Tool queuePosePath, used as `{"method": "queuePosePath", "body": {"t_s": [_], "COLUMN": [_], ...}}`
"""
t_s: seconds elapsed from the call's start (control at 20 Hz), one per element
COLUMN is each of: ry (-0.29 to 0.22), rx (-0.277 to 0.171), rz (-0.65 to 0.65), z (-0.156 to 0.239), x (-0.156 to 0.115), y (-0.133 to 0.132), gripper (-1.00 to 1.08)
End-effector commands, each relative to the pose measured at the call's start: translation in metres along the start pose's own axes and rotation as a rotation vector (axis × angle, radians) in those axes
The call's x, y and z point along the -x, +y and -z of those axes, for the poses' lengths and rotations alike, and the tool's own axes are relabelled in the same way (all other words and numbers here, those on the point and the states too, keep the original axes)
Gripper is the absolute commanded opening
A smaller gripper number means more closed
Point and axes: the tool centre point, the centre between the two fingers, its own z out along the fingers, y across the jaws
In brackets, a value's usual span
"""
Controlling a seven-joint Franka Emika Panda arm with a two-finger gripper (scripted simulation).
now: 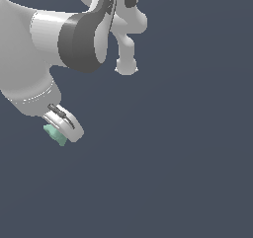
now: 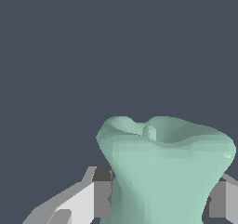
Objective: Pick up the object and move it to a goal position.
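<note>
- Wrist view: mint-green object (image 2: 169, 172) pinched at its narrow waist between both pads (image 2: 102, 193) of the claw (image 2: 160, 200).
- Exterior view: object (image 1: 54, 134) sticking out beyond the claw (image 1: 63, 128), toward that view's lower left.
- Goal unmarked; carry direction unclear.

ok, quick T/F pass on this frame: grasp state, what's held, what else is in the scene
1. The gripper has its fingers on either side of the mint-green spool-shaped piece. True.
2. The piece is red. False: pale mint-green.
3. The piece flares wider at its far end than between the fingers. True.
4. A second object lies on the floor. False: only the arm and the piece show against the plain dark background.
</note>
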Motion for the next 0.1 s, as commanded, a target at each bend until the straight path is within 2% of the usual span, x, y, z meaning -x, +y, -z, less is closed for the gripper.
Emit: {"method": "queuePosePath", "body": {"t_s": [0.0, 0.05], "ry": [0.0, 0.0], "rx": [0.0, 0.0], "rz": [0.0, 0.0], "z": [0.0011, 0.0012], "x": [-0.0012, -0.0013], "y": [0.0, 0.0], "gripper": [-1.0, -1.0]}}
